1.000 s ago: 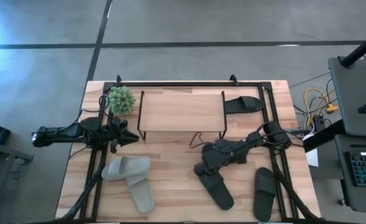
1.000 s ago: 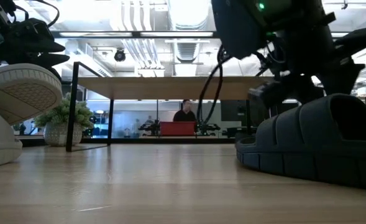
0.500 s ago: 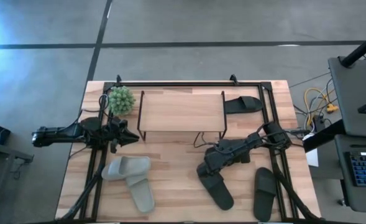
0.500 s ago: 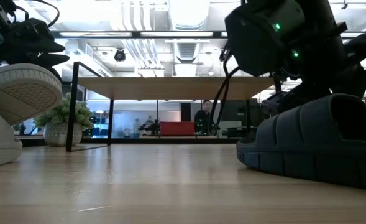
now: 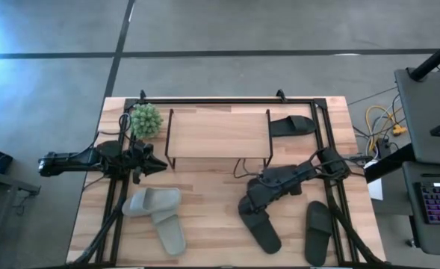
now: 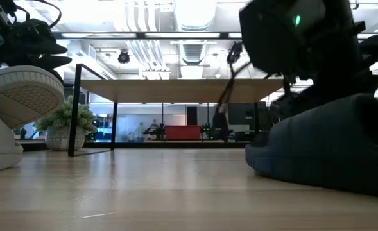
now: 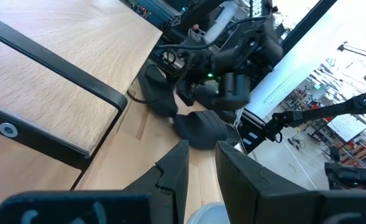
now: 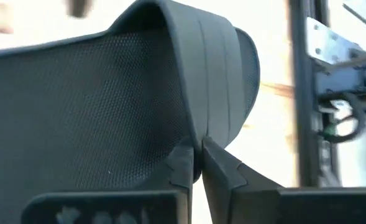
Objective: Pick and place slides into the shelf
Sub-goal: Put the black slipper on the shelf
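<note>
My right gripper (image 5: 247,205) is shut on a black slide (image 5: 264,230) lying near the table's front, right of the middle; the slide also fills the right wrist view (image 8: 77,112) and the right of the low view (image 6: 330,147). A second black slide (image 5: 318,232) lies to its right, and a third (image 5: 292,125) lies beside the shelf's right end. Two pale grey-green slides (image 5: 158,213) lie at the front left, one leaning on the other (image 6: 15,96). The shelf (image 5: 218,134) stands at the back. My left gripper (image 5: 157,166) waits left of the shelf, slightly open and empty. My right gripper pinches the edge of the black slide's wide strap (image 8: 202,121) between its two fingers (image 8: 184,167), one finger on each face of the strap. The fingers come slanting down from the table's right. The slide's sole rests on the table.
A small potted plant (image 5: 146,119) stands at the shelf's far left corner. The black rail frame (image 5: 324,149) edges the table. Bare wood (image 5: 205,187) lies between the shelf and the slides. A desk with a keyboard (image 5: 436,202) stands off to the right.
My right gripper has moved a little toward the table's right edge at the black slide's strap. In the low view the slide now shows blurred and slightly shifted.
</note>
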`<state>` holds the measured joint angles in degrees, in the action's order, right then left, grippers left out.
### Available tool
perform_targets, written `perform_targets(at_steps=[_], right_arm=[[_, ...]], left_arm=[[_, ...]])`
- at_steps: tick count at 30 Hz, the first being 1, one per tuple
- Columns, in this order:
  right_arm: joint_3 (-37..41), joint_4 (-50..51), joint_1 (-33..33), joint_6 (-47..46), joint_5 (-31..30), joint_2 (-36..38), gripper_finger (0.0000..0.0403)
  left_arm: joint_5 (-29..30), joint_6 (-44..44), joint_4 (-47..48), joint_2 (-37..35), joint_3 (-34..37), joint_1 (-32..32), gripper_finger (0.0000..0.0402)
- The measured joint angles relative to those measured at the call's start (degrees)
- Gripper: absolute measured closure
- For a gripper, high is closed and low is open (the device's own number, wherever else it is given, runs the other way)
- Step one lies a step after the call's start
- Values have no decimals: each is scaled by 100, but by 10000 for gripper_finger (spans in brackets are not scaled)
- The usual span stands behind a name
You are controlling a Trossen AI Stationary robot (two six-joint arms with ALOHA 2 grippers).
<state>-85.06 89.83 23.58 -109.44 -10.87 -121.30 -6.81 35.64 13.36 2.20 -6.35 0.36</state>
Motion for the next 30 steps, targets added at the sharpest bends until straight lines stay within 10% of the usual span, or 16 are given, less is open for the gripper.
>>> perform_targets(at_steps=[14, 20, 30], right_arm=[[-543, -4, 892, -1102, -1678, 817, 394], [-876, -635, 1315, 130, -2139, 1779, 394], [-1461, -2106, 1346, 3312, -5131, 3057, 394]], left_arm=[[1, 0, 0, 0, 0, -1, 336], [2, -1, -3, 1, 0, -2, 336], [2, 0, -3, 1, 0, -2, 336]])
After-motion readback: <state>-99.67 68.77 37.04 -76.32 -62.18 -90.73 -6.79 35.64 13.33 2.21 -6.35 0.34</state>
